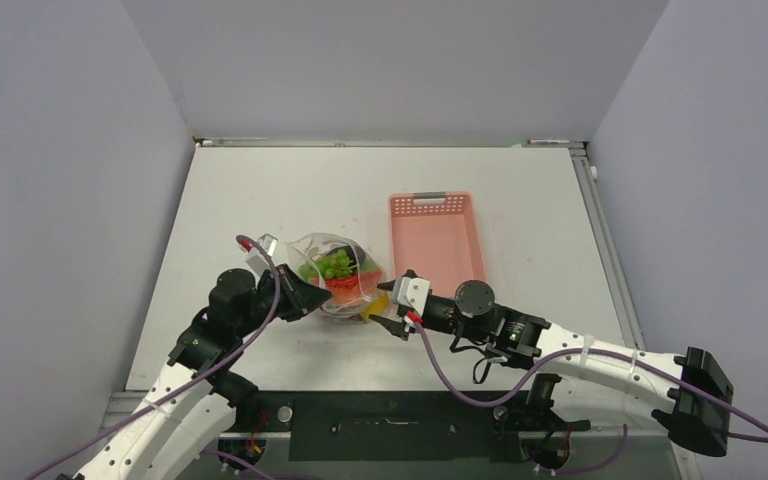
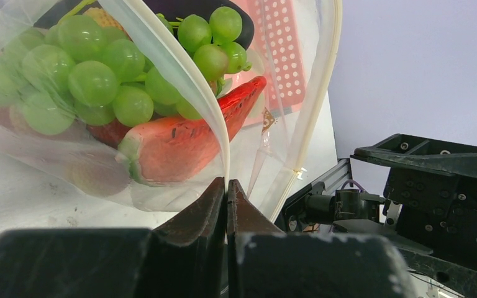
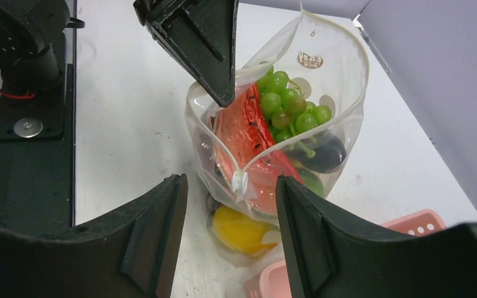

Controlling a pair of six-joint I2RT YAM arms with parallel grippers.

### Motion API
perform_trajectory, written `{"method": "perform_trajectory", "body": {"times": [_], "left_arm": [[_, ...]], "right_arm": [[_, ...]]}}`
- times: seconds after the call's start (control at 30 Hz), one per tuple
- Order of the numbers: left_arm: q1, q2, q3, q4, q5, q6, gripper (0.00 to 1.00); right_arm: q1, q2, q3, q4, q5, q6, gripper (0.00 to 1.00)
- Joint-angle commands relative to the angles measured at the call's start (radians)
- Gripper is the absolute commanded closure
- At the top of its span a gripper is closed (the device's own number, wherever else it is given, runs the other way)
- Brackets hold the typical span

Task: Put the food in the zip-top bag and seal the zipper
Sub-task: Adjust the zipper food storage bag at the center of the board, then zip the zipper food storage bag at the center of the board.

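The clear zip-top bag (image 1: 338, 272) stands with its mouth open on the table, between the two arms. Inside it lies the food: green grapes (image 2: 93, 84), a red watermelon slice (image 3: 248, 133), a dark eggplant (image 3: 326, 155) and a yellow piece (image 3: 242, 231) at the bottom. My left gripper (image 2: 227, 185) is shut on the whitish zipper (image 2: 180, 74) on the near side of the mouth, between its ends. My right gripper (image 3: 231, 211) is open; the white slider (image 3: 240, 182) at one end of the bag sits just beyond its fingertips, untouched.
The pink plastic basket (image 1: 437, 245) lies just right of the bag, and its corner (image 3: 410, 223) shows beside my right fingers. The left arm's base (image 3: 25, 74) stands close on the near side.
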Motion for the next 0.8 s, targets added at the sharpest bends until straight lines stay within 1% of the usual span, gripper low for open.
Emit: {"method": "perform_trajectory", "body": {"times": [0.0,0.13,0.3,0.5,0.67,0.77], "left_arm": [[0.004,0.006,0.048,0.070,0.018,-0.008,1.00],[0.004,0.011,0.044,0.078,0.024,-0.011,1.00],[0.004,0.013,0.046,0.080,0.026,-0.013,1.00],[0.004,0.012,0.049,0.079,0.028,-0.011,1.00],[0.004,0.015,0.047,0.080,0.028,-0.012,1.00],[0.004,0.017,0.046,0.080,0.027,-0.012,1.00]], "right_arm": [[0.035,0.031,-0.002,0.127,0.090,-0.100,0.47],[0.049,0.058,0.004,0.133,0.108,-0.123,0.47],[0.069,0.096,0.010,0.141,0.168,-0.154,0.53],[0.084,0.133,0.012,0.141,0.211,-0.182,0.55],[0.091,0.154,0.015,0.143,0.243,-0.193,0.62],[0.093,0.159,0.015,0.146,0.248,-0.198,0.64]]}}
